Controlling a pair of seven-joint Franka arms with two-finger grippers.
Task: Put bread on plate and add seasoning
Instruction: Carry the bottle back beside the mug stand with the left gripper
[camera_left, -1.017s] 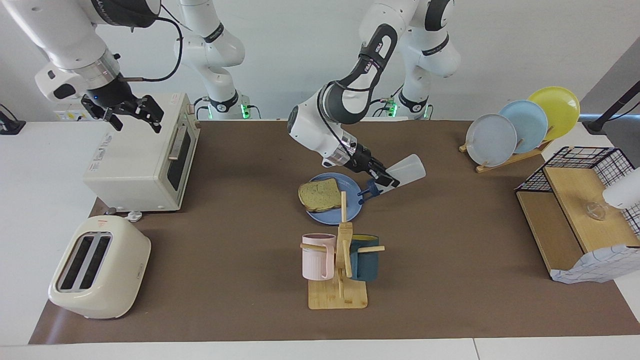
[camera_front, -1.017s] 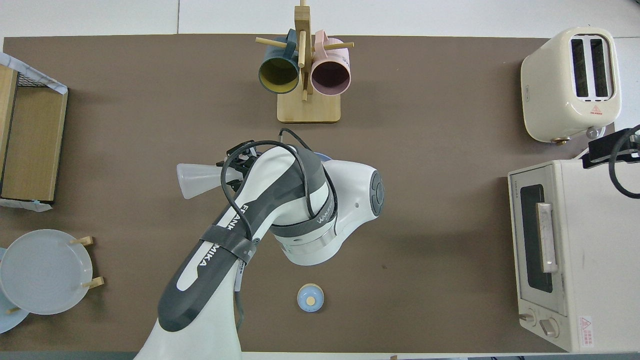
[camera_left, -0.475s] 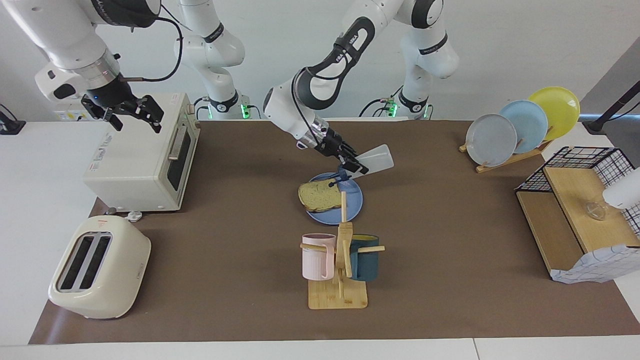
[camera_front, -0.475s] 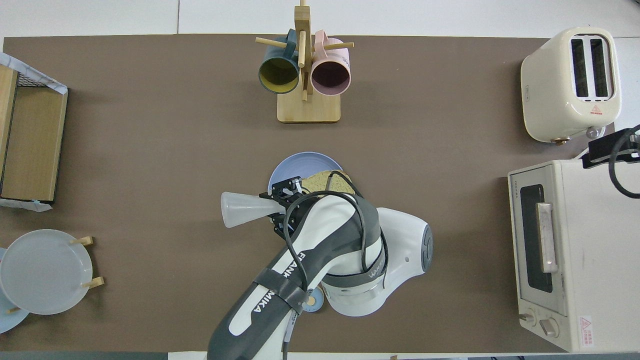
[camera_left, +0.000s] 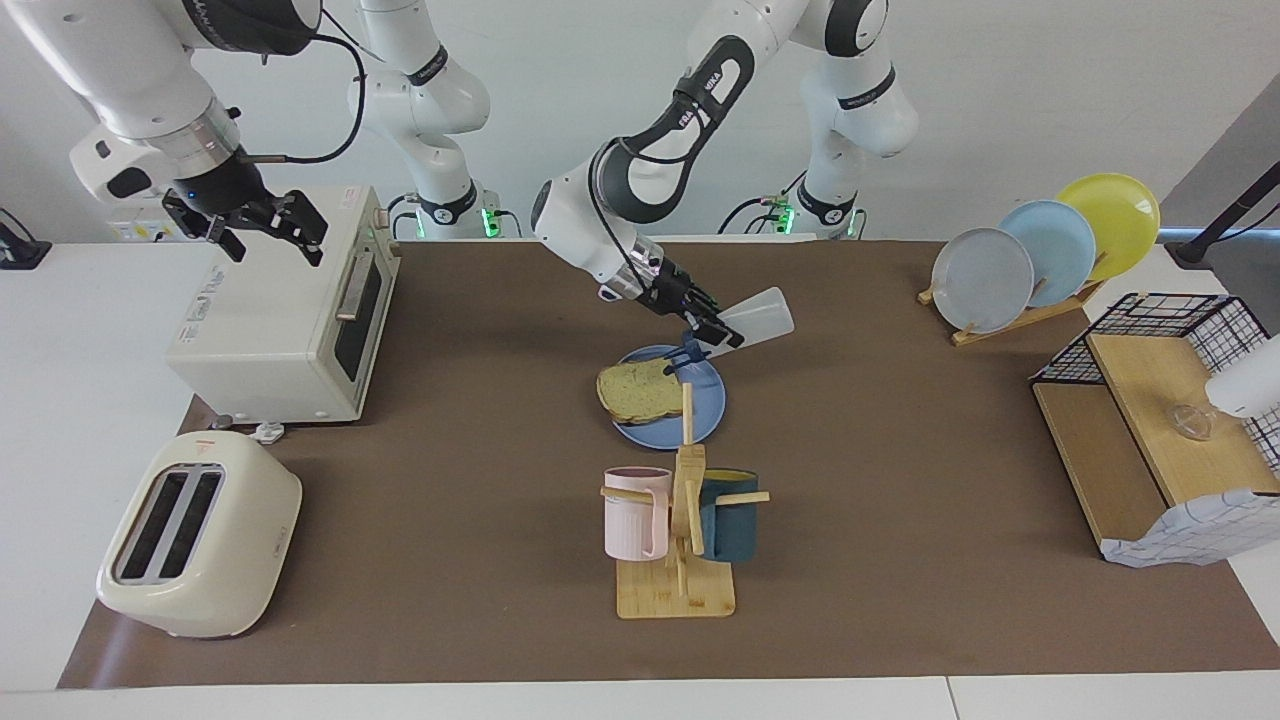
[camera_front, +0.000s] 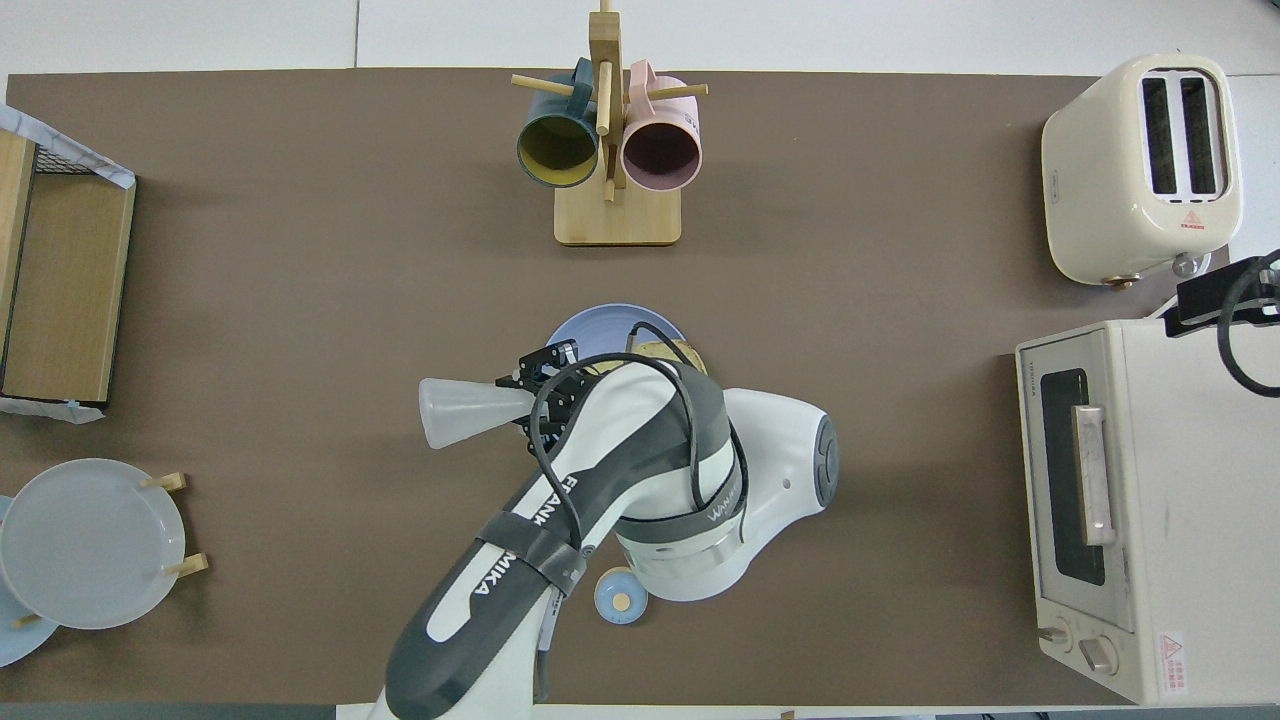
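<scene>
Both arms: glossy white rounded shells, dark grey/black joint sections and bands. Left arm (camera_left: 640, 180) carries white "FRANKA EMIKA" lettering on a dark grey link, a black cable looped along the forearm and strapped down with a dark band, a silver ring at the wrist and a round dark cap on the joint housing. Left tool (camera_left: 712, 332) is black with linkage fingers. Right arm (camera_left: 130, 80) has a silver wrist flange and a black cable; right tool (camera_left: 268, 228) is black. Green lights at both bases.
</scene>
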